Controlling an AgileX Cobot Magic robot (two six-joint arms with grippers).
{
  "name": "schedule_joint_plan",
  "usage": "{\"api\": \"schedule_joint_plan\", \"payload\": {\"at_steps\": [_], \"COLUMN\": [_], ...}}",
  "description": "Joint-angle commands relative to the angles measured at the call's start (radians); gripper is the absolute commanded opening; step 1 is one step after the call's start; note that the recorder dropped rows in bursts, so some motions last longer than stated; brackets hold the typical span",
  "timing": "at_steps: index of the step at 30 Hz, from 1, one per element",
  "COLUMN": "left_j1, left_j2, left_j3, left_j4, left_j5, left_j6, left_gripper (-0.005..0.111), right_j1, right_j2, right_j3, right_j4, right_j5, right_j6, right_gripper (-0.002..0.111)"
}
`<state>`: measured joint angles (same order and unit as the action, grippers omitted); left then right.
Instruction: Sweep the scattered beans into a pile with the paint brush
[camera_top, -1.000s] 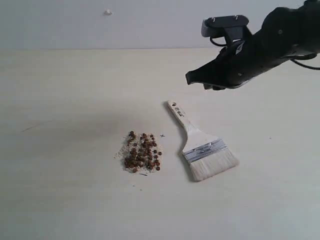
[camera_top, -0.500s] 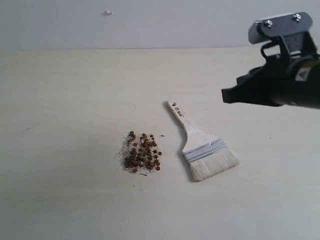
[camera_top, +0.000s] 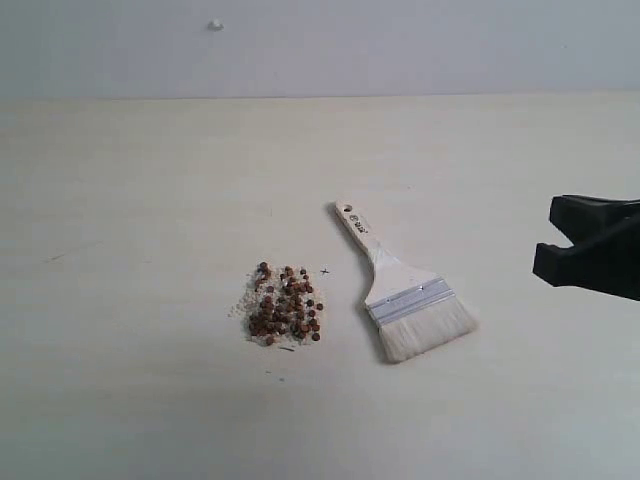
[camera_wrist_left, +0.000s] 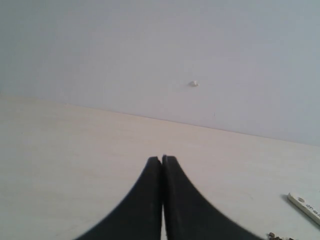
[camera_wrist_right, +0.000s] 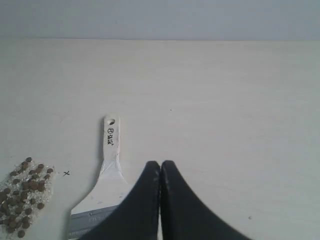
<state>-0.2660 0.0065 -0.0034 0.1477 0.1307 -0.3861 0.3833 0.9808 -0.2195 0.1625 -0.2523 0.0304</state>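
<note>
The beans (camera_top: 285, 306) sit in a tight pile just left of centre on the tabletop (camera_top: 140, 180). The paint brush (camera_top: 402, 288) lies flat close beside them on the right, untouched. The right claw (camera_wrist_right: 160, 164) and the left claw (camera_wrist_left: 161, 159) are both pressed together, gripping nothing.

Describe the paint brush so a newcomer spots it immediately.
In the exterior view, on the pale table, look right of the pile of reddish-brown beans. The paint brush lies flat: pale wooden handle, silver ferrule, white bristles, the only long object.
</note>
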Motion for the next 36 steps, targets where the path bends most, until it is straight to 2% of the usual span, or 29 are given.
{"api": "schedule_joint_plan", "payload": {"at_steps": [1,8,14,18,22,30,33,36], "left_j1": [-0.006,-0.006,-0.006,-0.006,-0.006,-0.006,-0.006,-0.006], "left_j2": [-0.007,-0.007,-0.007,-0.007,-0.007,-0.007,-0.007,-0.007], "left_j3": [0.003,0.003,0.003,0.003,0.003,0.003,0.003,0.003], "left_j4": [0.004,0.004,0.004,0.004,0.004,0.004,0.004,0.004], "left_j5": [-0.005,-0.005,-0.005,-0.005,-0.005,-0.005,-0.005,-0.005], "left_j6": [-0.007,-0.007,-0.007,-0.007,-0.007,-0.007,-0.007,-0.007], "left_gripper": [0.0,0.0,0.0,0.0,0.0,0.0,0.0,0.0], "right_j1": [0.001,0.001,0.001,-0.006,-0.119,-0.406,-0.45,-0.454], "right_j2": [-0.027,-0.027,-0.027,-0.124,-0.36,-0.814,-0.898,-0.923], "right_j3": [0.005,0.005,0.005,0.005,0.005,0.005,0.005,0.005], "right_j4": [-0.004,0.0,-0.001,0.003,-0.004,-0.008,-0.02,-0.019], "right_j5": [0.015,0.018,0.022,0.091,0.312,0.594,0.683,0.688], "right_j6": [0.006,0.006,-0.084,-0.064,-0.082,-0.082,-0.1,-0.116], "right_gripper": [0.0,0.0,0.0,0.0,0.0,0.0,0.0,0.0]}}
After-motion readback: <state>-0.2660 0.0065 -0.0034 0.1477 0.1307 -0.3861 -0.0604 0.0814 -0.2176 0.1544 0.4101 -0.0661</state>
